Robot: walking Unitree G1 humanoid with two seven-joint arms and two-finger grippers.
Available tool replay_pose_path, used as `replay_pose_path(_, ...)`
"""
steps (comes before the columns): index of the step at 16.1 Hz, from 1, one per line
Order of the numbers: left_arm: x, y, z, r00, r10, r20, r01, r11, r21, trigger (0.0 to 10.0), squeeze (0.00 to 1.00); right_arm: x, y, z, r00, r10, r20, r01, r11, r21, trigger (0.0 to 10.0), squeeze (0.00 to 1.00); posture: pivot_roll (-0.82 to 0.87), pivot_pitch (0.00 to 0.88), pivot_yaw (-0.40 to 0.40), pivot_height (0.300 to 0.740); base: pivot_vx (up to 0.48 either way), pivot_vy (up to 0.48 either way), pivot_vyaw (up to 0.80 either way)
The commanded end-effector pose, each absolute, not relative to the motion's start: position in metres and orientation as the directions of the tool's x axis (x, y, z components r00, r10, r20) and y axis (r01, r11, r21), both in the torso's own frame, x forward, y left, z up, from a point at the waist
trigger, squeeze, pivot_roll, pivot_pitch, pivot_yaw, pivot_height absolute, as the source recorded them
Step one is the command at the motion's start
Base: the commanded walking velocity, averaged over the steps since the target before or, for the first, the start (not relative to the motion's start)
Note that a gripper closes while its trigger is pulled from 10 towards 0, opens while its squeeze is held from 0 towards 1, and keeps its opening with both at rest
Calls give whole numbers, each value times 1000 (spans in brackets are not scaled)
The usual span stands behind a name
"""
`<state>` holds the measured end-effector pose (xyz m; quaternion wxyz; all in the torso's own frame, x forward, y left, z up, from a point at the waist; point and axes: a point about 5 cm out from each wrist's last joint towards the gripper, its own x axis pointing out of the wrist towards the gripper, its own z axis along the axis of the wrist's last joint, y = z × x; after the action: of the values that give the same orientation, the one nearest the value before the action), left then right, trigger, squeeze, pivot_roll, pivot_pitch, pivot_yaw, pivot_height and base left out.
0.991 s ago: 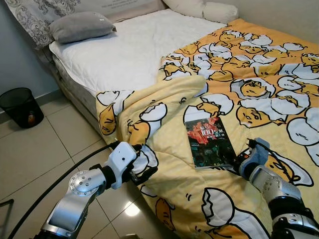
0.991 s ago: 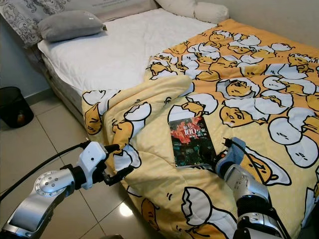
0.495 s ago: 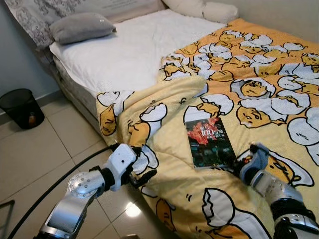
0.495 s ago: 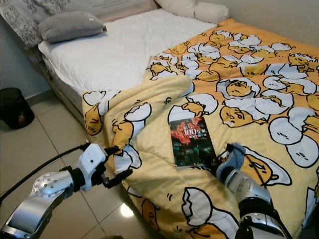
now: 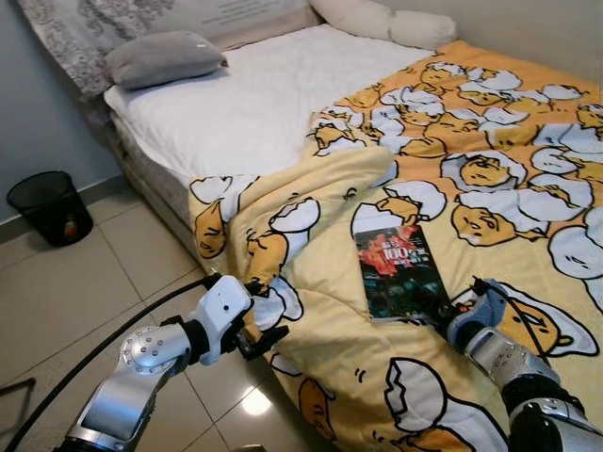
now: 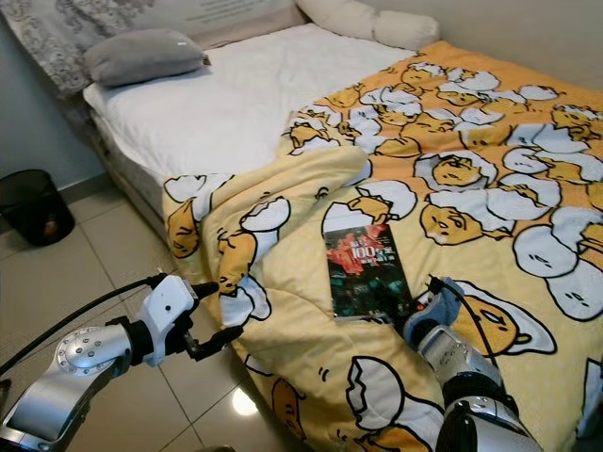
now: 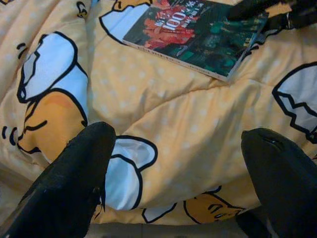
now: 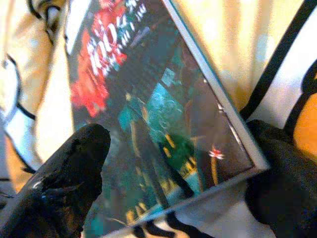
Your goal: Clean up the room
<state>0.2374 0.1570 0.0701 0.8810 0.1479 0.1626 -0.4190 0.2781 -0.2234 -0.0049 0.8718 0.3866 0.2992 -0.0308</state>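
Note:
A dark book point(image 5: 399, 269) with white lettering lies flat on the yellow egg-print blanket point(image 5: 490, 169) that covers the bed. My right gripper point(image 5: 452, 307) is at the book's near right corner. In the right wrist view its fingers point(image 8: 64, 168) stand open either side of that book corner point(image 8: 163, 124), one over the cover and one on the blanket. My left gripper point(image 5: 261, 339) hangs open beside the blanket's drooping edge, low at the bed's side. In the left wrist view both its fingertips point(image 7: 74, 173) are wide apart with the blanket point(image 7: 173, 129) ahead of them.
A black waste bin point(image 5: 49, 205) stands on the tiled floor point(image 5: 85, 282) at the left. A grey pillow point(image 5: 165, 58) and white pillows point(image 5: 386, 21) lie at the head of the white mattress point(image 5: 245, 94). A black cable point(image 5: 94, 353) trails from my left arm.
The camera has shifted a little. My right gripper has edged closer onto the book's corner. My left gripper has dropped slightly beside the blanket edge.

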Motion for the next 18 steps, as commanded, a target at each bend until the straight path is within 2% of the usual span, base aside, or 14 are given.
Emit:
replay_pose_path(1, 241, 162, 70, 602, -680, -419, 782, 608, 135, 10000, 137, 282, -204, -5, 826, 249, -506, 277, 603, 749, 10000, 0, 61, 0, 71, 740, 0, 0, 0)
replay_pose_path(2, 240, 162, 66, 593, -685, -424, 787, 605, 123, 10000, 137, 291, -206, 4, 861, 231, -452, 269, 548, 792, 10000, 0, 58, 0, 72, 740, 0, 0, 0)
replay_pose_path(8, 243, 161, 63, 593, -691, -413, 788, 604, 122, 10000, 137, 301, -208, 16, 889, 230, -396, 241, 499, 832, 10000, 0, 49, 0, 66, 740, 0, 0, 0)
replay_pose_path(9, 243, 160, 63, 594, -692, -410, 788, 604, 121, 10000, 141, 302, -208, 17, 892, 226, -391, 244, 488, 838, 8941, 0, 49, 0, 66, 740, 0, 0, 0)
replay_pose_path(10, 243, 159, 63, 593, -695, -407, 789, 603, 121, 10000, 137, 304, -206, 17, 890, 232, -392, 243, 485, 840, 4392, 0, 48, 0, 65, 740, 0, 0, 0)
replay_pose_path(11, 243, 158, 63, 593, -696, -404, 789, 602, 120, 10000, 141, 304, -201, 17, 887, 243, -393, 239, 487, 840, 3020, 0, 48, 0, 65, 740, 0, 0, 0)
replay_pose_path(12, 244, 158, 63, 592, -698, -402, 790, 601, 119, 10000, 141, 305, -197, 17, 883, 251, -396, 237, 489, 840, 2784, 0, 51, 0, 66, 740, 0, 0, 0)
replay_pose_path(13, 245, 157, 63, 592, -699, -402, 791, 600, 120, 10000, 137, 307, -190, 16, 879, 259, -400, 236, 492, 838, 1333, 0, 55, 0, 65, 740, 0, 0, 0)
replay_pose_path(14, 246, 157, 63, 592, -699, -401, 791, 600, 120, 10000, 137, 307, -188, 16, 879, 258, -400, 236, 493, 838, 314, 0, 57, 0, 65, 740, 0, 0, 0)
replay_pose_path(15, 246, 158, 63, 592, -698, -402, 790, 600, 121, 10000, 137, 309, -187, 17, 881, 255, -398, 236, 492, 838, 0, 0, 60, 0, 64, 740, 0, 0, 0)
replay_pose_path(18, 246, 158, 63, 592, -698, -402, 790, 600, 121, 10000, 137, 309, -187, 17, 881, 255, -398, 236, 492, 838, 0, 0, 60, 0, 64, 740, 0, 0, 0)
